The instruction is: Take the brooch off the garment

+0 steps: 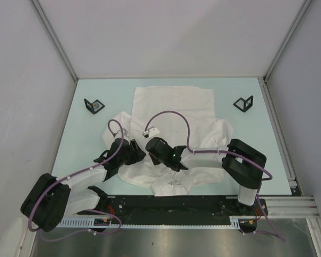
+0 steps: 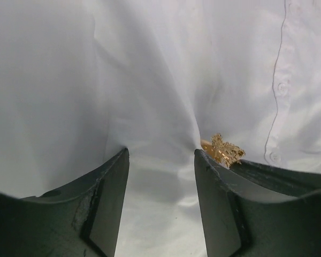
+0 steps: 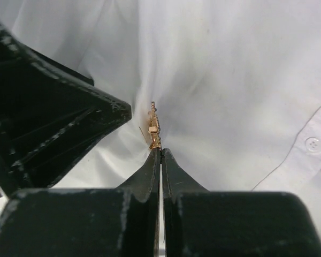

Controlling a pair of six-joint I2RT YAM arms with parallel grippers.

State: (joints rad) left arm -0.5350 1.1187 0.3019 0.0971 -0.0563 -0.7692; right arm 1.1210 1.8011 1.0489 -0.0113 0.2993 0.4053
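Observation:
The garment (image 1: 174, 104), a large white button-front shirt, lies spread on the table. It fills the left wrist view (image 2: 150, 80) and the right wrist view (image 3: 230, 80). The gold brooch (image 3: 154, 128) stands on the fabric, and the shirt puckers towards it. My right gripper (image 3: 160, 151) is shut on the brooch's near end. My left gripper (image 2: 160, 152) is open, its fingertips pressed on the shirt just left of the brooch (image 2: 224, 150). In the top view both grippers, left (image 1: 135, 152) and right (image 1: 152, 145), meet over the shirt's lower left part; the brooch is hidden there.
Two small black stands sit on the pale green table (image 1: 257, 160), one at the back left (image 1: 94, 105) and one at the back right (image 1: 243, 103). White walls close in three sides. Purple cables loop above both arms.

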